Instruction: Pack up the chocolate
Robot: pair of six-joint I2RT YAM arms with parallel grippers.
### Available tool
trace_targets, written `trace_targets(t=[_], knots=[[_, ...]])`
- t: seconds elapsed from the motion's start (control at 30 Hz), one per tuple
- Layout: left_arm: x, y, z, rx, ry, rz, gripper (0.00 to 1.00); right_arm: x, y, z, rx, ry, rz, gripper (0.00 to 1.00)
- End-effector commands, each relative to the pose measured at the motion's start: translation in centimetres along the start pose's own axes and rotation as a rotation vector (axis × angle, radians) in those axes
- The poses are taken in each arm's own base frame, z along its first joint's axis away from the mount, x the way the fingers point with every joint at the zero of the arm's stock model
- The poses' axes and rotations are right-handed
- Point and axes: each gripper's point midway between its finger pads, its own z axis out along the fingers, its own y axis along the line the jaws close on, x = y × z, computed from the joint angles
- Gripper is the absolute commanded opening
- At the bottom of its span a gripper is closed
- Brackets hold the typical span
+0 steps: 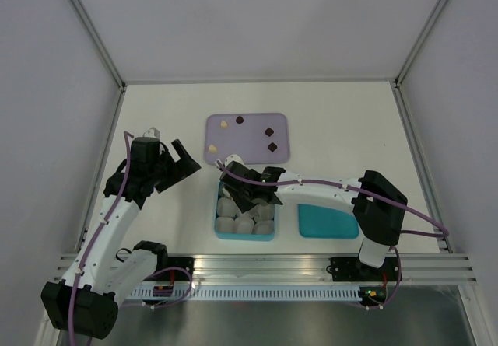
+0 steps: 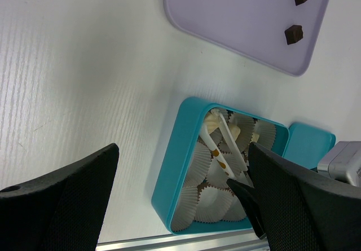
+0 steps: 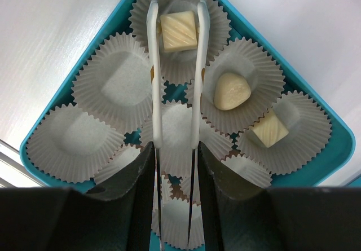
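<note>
The right gripper (image 3: 175, 166) is closed on a pair of white tweezers (image 3: 153, 65), whose two tips reach down into the teal box (image 2: 169, 172) and sit against both sides of a cream-white square chocolate (image 3: 178, 31). That piece is over the paper cup (image 3: 180, 65) at the box's far corner; whether it already rests on the paper or hangs just above it is hard to tell from the wrist view. Two more cream-white pieces (image 3: 231, 90) lie in neighbouring cups, while the other cups in view hold nothing. Behind the box on the desk (image 1: 334, 113) lies the lavender tray (image 1: 247, 148), carrying two cream pieces (image 1: 225, 124) and three dark pieces (image 1: 271, 132), well apart from each other. The left gripper (image 1: 170, 145) hovers to the left of the box with its fingers spread wide, holding nothing. A flat teal lid (image 1: 327, 221) lies just right of the box.
</note>
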Motion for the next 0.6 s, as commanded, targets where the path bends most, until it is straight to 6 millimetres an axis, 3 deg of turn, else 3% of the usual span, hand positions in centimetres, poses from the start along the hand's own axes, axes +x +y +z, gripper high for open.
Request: trace_targets(t=[0.0, 0.57], knots=[[-0.07, 0.11, -0.23, -0.003, -0.007, 0.027, 1.0, -1.82, 0.81, -0.49, -0.014, -0.05, 0.026, 0.23], [-0.2, 0.05, -0.44, 0.0, -0.017, 0.029, 1.0, -1.45, 0.57, -0.04, 0.005, -0.037, 0.039, 0.29]])
